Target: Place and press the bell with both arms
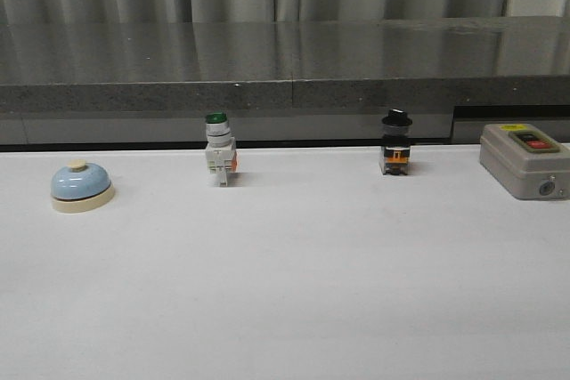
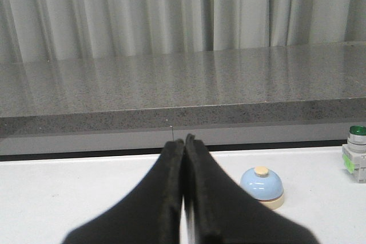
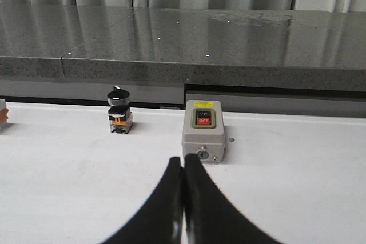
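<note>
The light blue bell [image 1: 81,186] with a cream base and cream button stands on the white table at the far left. It also shows in the left wrist view [image 2: 262,187], just beside the fingers. My left gripper [image 2: 184,140] is shut and empty, hovering above the table short of the bell. My right gripper [image 3: 183,160] is shut and empty, pointing at the grey box. Neither arm shows in the front view.
A green-capped white push-button switch [image 1: 218,152] and a black-knobbed switch [image 1: 396,144] stand along the back of the table. A grey box with a red button [image 1: 526,159] sits at the back right. A dark stone ledge [image 1: 285,68] runs behind the table.
</note>
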